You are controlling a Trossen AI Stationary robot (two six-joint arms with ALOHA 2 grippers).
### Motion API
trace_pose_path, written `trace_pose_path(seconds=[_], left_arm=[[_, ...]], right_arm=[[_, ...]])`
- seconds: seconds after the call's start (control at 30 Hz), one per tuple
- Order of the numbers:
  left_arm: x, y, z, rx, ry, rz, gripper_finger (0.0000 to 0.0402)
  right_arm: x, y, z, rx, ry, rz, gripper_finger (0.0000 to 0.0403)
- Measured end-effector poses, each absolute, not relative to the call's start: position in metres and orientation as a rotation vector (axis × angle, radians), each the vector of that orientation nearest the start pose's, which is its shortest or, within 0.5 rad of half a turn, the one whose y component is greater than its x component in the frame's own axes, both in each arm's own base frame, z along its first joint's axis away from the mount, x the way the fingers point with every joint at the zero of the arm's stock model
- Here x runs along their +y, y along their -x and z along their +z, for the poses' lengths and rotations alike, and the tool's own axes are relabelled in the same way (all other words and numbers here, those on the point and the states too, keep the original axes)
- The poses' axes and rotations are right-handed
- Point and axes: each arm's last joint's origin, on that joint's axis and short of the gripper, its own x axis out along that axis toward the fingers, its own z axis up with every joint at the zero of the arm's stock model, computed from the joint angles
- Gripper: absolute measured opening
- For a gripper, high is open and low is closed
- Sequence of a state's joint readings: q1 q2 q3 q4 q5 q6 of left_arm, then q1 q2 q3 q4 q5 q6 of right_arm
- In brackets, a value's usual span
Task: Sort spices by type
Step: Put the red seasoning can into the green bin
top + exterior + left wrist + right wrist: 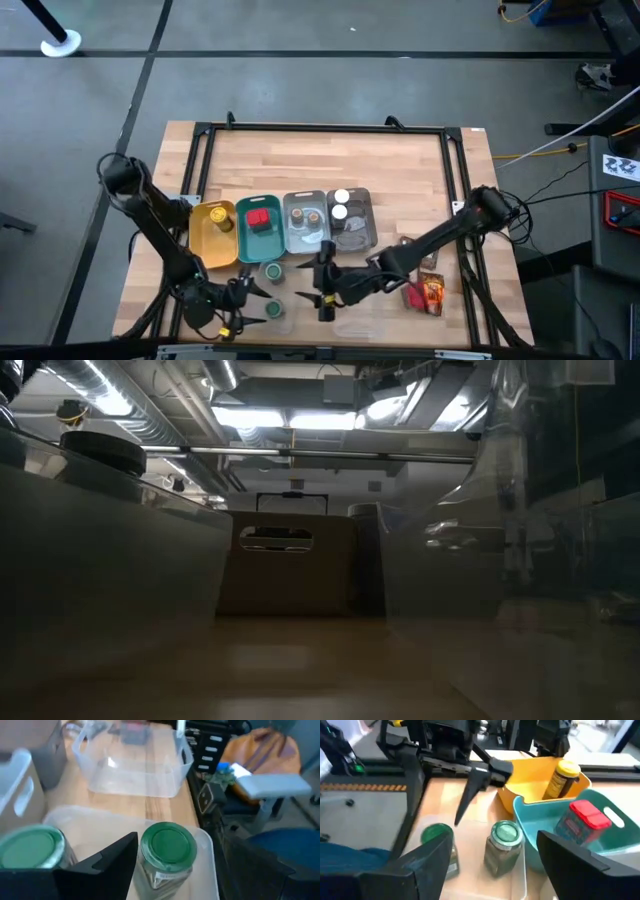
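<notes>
Counter (330,160) carrying row of trays: yellow tray (213,236) with yellow jar (561,779), teal tray (260,232) with red box (583,821), grey tray with brown-capped jars, grey tray (328,222) with white-capped jars (340,204). Pouches (425,290) lying at counter's right edge. Two green jars (504,846) standing near front edge, sorted. Right gripper (322,297) beside them, fingers spread wide, empty. Left gripper (243,303) close by, fingers parted, empty. Step likely: pouches. Next: centre on one pouch, close, lift.

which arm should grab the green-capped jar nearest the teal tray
Right, probably. The right claw hangs open beside that jar; the left claw sits by the other green-capped jar.
</notes>
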State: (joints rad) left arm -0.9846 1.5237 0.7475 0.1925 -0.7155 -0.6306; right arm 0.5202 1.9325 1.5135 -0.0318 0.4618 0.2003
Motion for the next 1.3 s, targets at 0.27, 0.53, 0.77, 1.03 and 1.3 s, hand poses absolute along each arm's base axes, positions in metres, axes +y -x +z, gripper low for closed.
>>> trace_pose_path(seconds=[0.27,0.53,0.77,1.03,1.3], left_arm=[[-0.220,-0.166,0.227,0.382,0.110,-0.143,0.0274],[-0.194,-0.160,0.252,0.329,0.007,-0.059,0.0274],[-0.179,-0.165,0.253,0.357,-0.039,-0.005,0.0274],[-0.172,-0.166,0.247,0.405,-0.089,0.024,0.0274],[-0.172,-0.165,0.246,0.420,-0.103,0.021,0.0274]], right_arm=[[0.200,-0.361,0.298,0.479,-0.175,-0.055,0.0291],[0.191,-0.330,0.302,0.667,-0.463,-0.206,0.0291],[0.183,-0.305,0.289,1.010,-0.778,-0.372,0.0291],[0.176,-0.282,0.280,1.313,-0.942,-0.614,0.0291],[0.189,-0.258,0.277,1.417,-0.955,-0.777,0.0291]])
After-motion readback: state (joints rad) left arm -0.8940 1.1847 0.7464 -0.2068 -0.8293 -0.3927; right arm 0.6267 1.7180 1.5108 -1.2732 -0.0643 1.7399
